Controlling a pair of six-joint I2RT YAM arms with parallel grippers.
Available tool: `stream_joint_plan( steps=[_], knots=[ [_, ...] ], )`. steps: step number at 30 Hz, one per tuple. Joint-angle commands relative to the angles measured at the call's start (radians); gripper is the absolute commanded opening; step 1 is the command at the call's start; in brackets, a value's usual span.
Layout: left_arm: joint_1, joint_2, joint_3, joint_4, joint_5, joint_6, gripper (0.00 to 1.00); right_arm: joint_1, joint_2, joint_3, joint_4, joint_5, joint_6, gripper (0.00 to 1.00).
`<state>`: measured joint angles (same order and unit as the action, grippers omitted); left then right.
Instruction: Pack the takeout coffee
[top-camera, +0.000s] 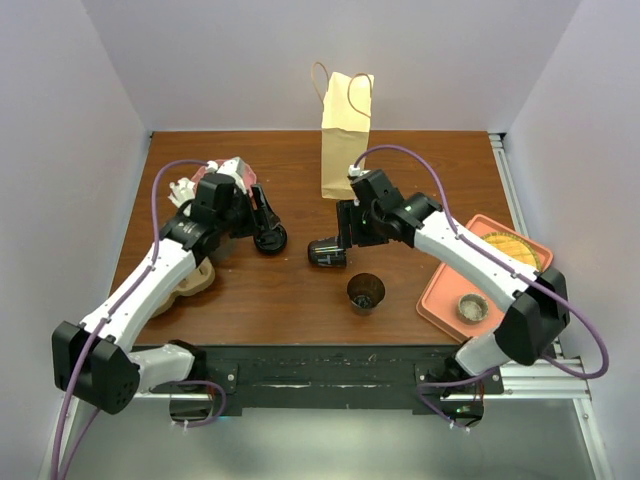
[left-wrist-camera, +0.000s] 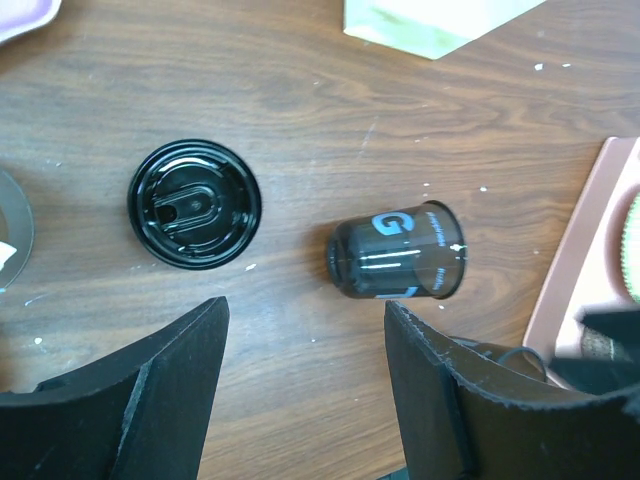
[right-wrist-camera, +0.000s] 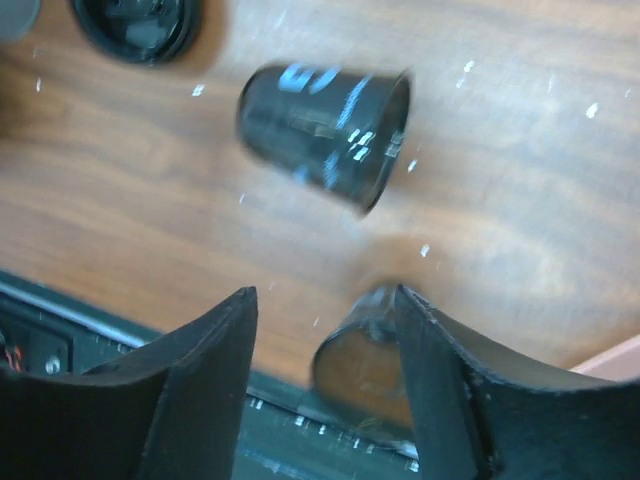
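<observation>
A dark cup (top-camera: 365, 292) stands upright near the front of the table, with no lid on and brown inside; it looks like the takeout coffee. It shows by my right finger in the right wrist view (right-wrist-camera: 365, 365). A second black cup (top-camera: 327, 253) lies on its side, also in the left wrist view (left-wrist-camera: 396, 251) and the right wrist view (right-wrist-camera: 325, 120). A loose black lid (top-camera: 270, 240) lies flat to its left (left-wrist-camera: 194, 203). The tan paper bag (top-camera: 345, 135) stands upright at the back. My left gripper (top-camera: 262, 215) (left-wrist-camera: 305, 310) is open and empty above the lid. My right gripper (top-camera: 347, 232) (right-wrist-camera: 325, 295) is open and empty above the lying cup.
A pink tray (top-camera: 445, 300) at the right front holds a plate (top-camera: 515, 250) and a small cup (top-camera: 472, 307). A cup of white utensils (top-camera: 228, 172) stands at the back left. A tan object (top-camera: 195, 280) lies under the left arm.
</observation>
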<state>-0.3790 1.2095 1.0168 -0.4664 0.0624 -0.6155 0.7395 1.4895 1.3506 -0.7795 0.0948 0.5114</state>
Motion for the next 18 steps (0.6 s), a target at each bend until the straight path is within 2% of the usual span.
stream_joint_plan(
  steps=[1,6,12,14,16,18],
  knots=[
    [0.008,-0.034,-0.012,0.022,0.033,0.020,0.69,-0.077,0.029,-0.068,0.199,-0.185,-0.102,0.65],
    [0.008,-0.039,-0.032,0.037,0.065,0.010,0.69,-0.123,0.058,-0.171,0.364,-0.324,-0.145,0.67],
    [0.008,-0.031,-0.018,0.023,0.059,0.011,0.68,-0.126,0.141,-0.160,0.390,-0.362,-0.149,0.65],
    [0.008,-0.030,-0.017,0.022,0.062,0.011,0.68,-0.124,0.170,-0.160,0.405,-0.330,-0.151,0.65],
    [0.008,-0.025,-0.012,0.023,0.062,0.013,0.68,-0.126,0.190,-0.156,0.407,-0.294,-0.165,0.61],
    [0.008,-0.018,0.003,0.023,0.062,0.017,0.68,-0.126,0.213,-0.145,0.401,-0.296,-0.189,0.52]
  ],
)
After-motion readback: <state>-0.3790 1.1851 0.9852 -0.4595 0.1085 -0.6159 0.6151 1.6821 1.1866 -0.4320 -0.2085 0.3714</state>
